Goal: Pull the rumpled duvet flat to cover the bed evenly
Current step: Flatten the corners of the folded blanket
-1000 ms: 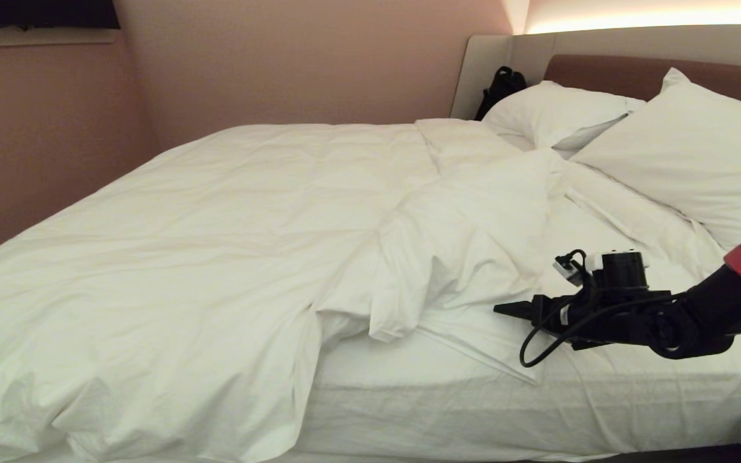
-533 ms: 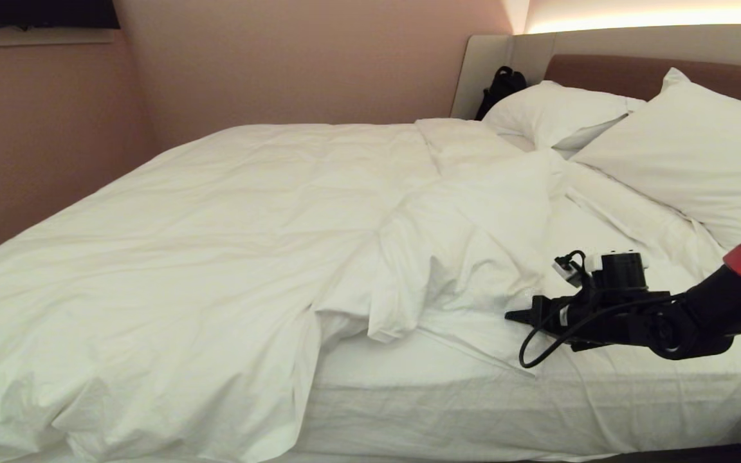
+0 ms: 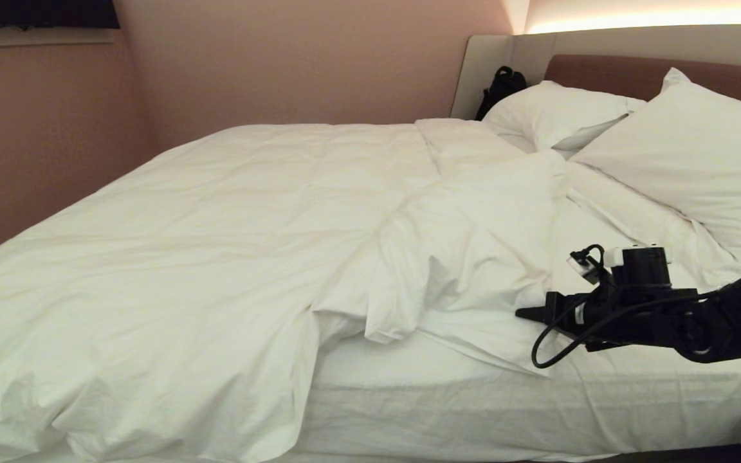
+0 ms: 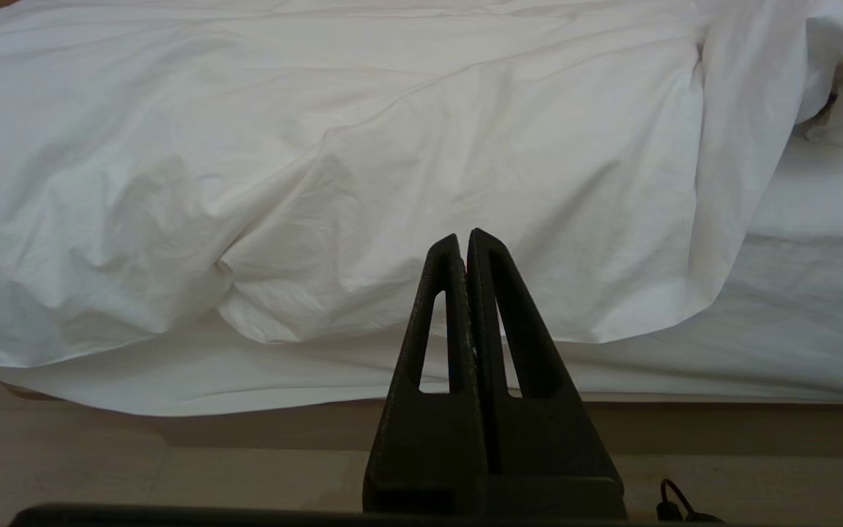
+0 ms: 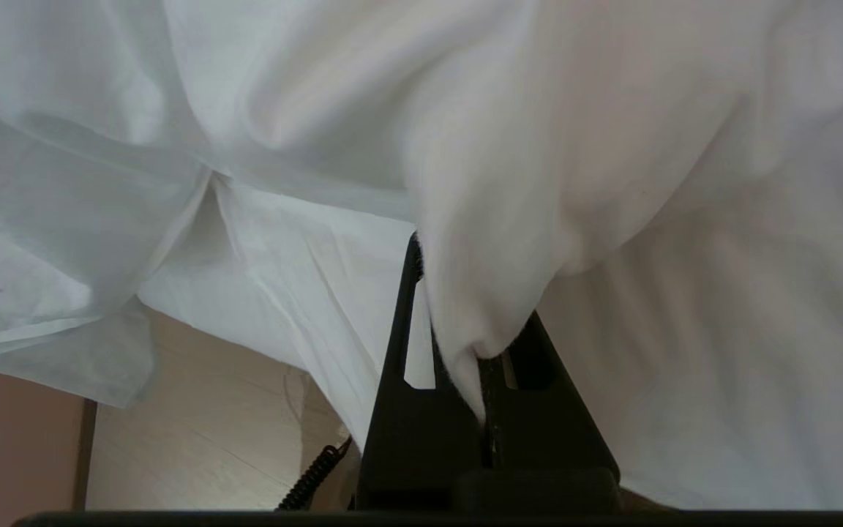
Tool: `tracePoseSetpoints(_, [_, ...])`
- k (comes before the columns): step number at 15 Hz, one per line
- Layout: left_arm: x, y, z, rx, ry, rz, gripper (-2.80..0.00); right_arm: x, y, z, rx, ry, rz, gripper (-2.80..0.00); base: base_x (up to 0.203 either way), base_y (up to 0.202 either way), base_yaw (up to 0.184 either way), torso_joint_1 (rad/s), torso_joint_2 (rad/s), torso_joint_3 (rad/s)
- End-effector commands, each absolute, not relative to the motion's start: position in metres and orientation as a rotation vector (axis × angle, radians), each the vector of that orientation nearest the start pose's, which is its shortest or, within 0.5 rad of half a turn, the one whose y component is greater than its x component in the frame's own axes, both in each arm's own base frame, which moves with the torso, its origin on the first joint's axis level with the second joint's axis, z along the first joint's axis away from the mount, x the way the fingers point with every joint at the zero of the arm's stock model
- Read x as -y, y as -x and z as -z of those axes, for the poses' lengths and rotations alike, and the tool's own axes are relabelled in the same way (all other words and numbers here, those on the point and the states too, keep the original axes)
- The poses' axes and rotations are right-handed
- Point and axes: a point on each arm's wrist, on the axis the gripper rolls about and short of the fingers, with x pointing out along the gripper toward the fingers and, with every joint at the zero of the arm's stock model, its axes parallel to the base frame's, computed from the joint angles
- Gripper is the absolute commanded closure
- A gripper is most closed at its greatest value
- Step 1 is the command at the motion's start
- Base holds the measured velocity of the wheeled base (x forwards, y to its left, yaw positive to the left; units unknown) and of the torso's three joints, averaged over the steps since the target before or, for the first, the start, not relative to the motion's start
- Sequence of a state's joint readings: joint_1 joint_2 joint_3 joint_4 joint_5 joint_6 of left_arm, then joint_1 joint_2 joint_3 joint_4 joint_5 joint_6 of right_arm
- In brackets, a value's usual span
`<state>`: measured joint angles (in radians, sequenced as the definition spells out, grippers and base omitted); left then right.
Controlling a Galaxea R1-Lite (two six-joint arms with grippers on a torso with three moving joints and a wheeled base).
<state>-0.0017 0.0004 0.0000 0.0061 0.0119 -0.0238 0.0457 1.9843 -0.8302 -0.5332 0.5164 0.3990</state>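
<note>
The white duvet (image 3: 248,212) covers the left and middle of the bed (image 3: 448,405). Its near corner is folded back and bunched toward the middle, baring the sheet (image 3: 640,386) on the right. My right gripper (image 3: 520,314) lies level over that bare sheet, shut on the edge of the folded part. In the right wrist view a fold of duvet (image 5: 509,183) is pinched between the fingers of the right gripper (image 5: 458,307). My left gripper (image 4: 465,238) is shut and empty, parked low beside the bed, facing the hanging side of the duvet (image 4: 319,146).
Two plump white pillows (image 3: 698,154) (image 3: 557,112) lean on the grey and brown headboard (image 3: 608,71). A black bag (image 3: 502,87) sits in the far corner by the headboard. Pink walls stand close on the far side. Pale floor (image 4: 136,468) runs along the near side.
The right gripper has shut on the duvet's folded edge and drawn back a little to the right, taking the fabric with it. The left arm has not moved.
</note>
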Motion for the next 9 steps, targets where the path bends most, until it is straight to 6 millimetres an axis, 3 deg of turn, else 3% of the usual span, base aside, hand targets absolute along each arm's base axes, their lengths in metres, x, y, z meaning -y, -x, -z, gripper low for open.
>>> tracePoseSetpoints(1, [0.0, 0.023, -0.075, -0.006, 0.025, -0.011, 0.0, -0.02, -0.327, -0.107, -0.687, -0.531, -0.405, 0.0, 0.0, 0.0, 0.0, 0.0, 0.0, 0.0])
tracePoseSetpoints(6, [0.0, 0.023, -0.075, -0.006, 0.025, -0.011, 0.0, 0.018, -0.267, -0.172, -0.629, -0.57, -0.274, 0.0, 0.0, 0.0, 0.0, 0.0, 0.0, 0.0])
tracePoseSetpoints(9, [0.0, 0.023, -0.075, -0.006, 0.025, -0.011, 0.0, 0.032, -0.251, -0.183, -0.674, -0.58, -0.178, 0.0, 0.0, 0.0, 0.0, 0.0, 0.0, 0.0])
